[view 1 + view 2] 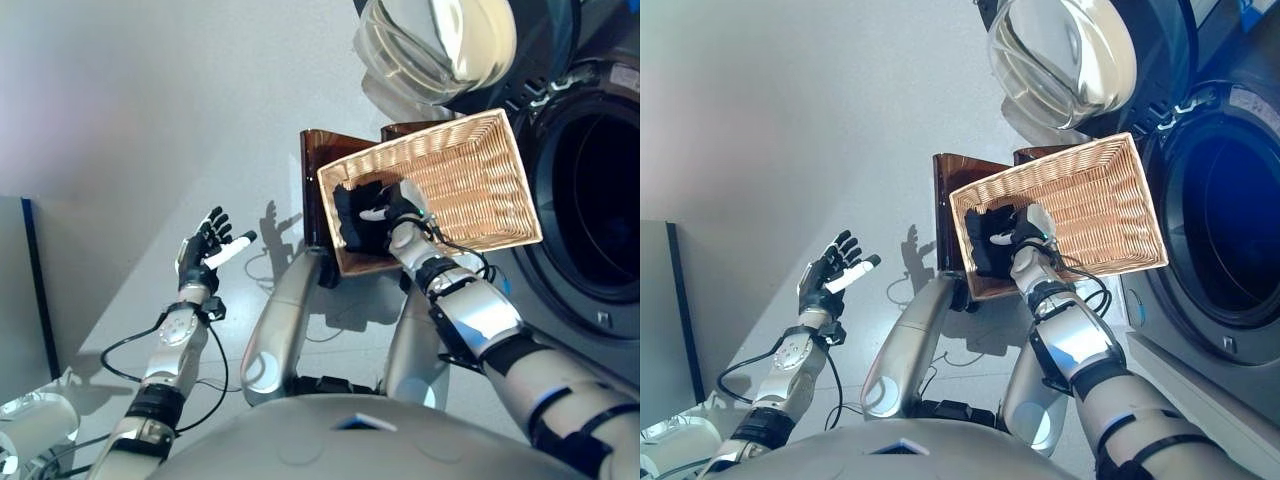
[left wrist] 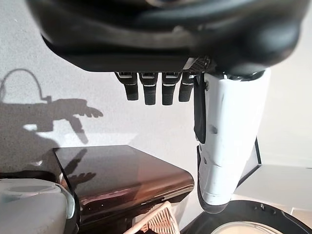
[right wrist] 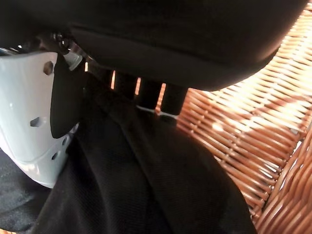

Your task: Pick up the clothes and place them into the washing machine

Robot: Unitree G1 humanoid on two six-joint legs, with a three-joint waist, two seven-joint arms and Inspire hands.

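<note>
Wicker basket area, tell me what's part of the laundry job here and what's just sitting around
Part of the job:
black garment, lying in the basket
wicker basket
washing machine with its door swung open
right hand, fingers curled into the garment

Just there:
brown stand under the basket
left hand, open, holding nothing

The right hand (image 1: 385, 215) reaches into a wicker basket (image 1: 470, 170), fingers on black cloth (image 1: 352, 225), beside the washing machine's (image 1: 590, 200) open drum; the left hand (image 1: 205, 248) hangs open, far left.
</note>
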